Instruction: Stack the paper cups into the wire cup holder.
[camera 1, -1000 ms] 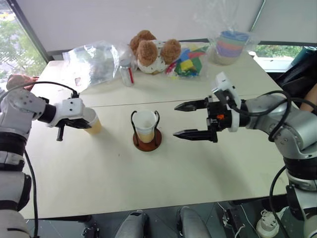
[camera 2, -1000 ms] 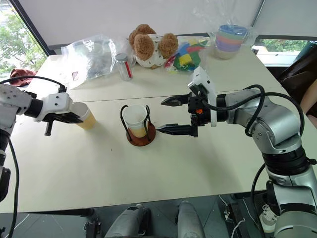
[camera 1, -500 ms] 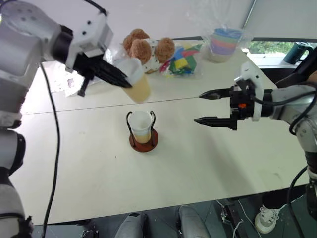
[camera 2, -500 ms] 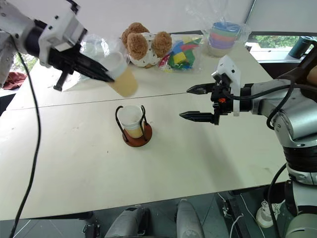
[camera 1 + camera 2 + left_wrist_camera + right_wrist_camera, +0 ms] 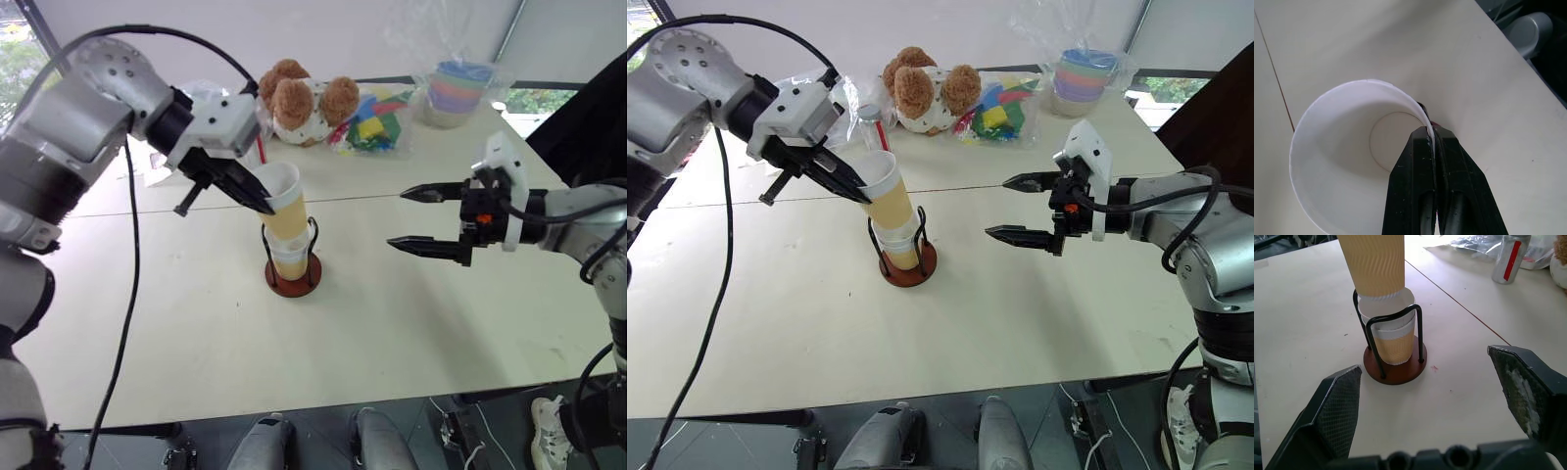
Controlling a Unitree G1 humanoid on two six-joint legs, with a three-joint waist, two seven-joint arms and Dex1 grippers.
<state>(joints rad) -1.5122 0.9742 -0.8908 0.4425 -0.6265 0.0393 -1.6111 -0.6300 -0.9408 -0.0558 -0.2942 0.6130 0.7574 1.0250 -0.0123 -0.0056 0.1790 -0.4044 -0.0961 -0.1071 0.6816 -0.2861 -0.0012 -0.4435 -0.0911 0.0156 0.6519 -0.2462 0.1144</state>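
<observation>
The left gripper (image 5: 263, 204) is pinched shut on the rim of a tapered paper cup with a white inside and ribbed tan-yellow wall (image 5: 282, 208), one finger inside the mouth and one outside, as the left wrist view shows. A second ago this gripper held the same cup low over the left part of the pale tabletop (image 5: 196, 323), well apart from the stand. Half a second ago it was raised above and behind the stand. Now the cup hangs tilted directly over the wire cup holder with its round reddish-brown disc base and thin black upright loops (image 5: 293, 279), and its narrow bottom enters the mouth of the white-rimmed paper cup already seated in the holder (image 5: 1393, 335).

That puts the task at the nesting step: the carried cup is lined up but, by my judgement, not yet pushed home, since most of its tan wall stands above the wire loops and it leans toward the gripper. It is about to be released from roughly where it is.

To the right, the right gripper (image 5: 425, 217) hovers above the tabletop beside the holder, its two black fingers spread wide with nothing between them. It has drawn slightly away from the holder over the last second, leaving room for the descending cup.
</observation>
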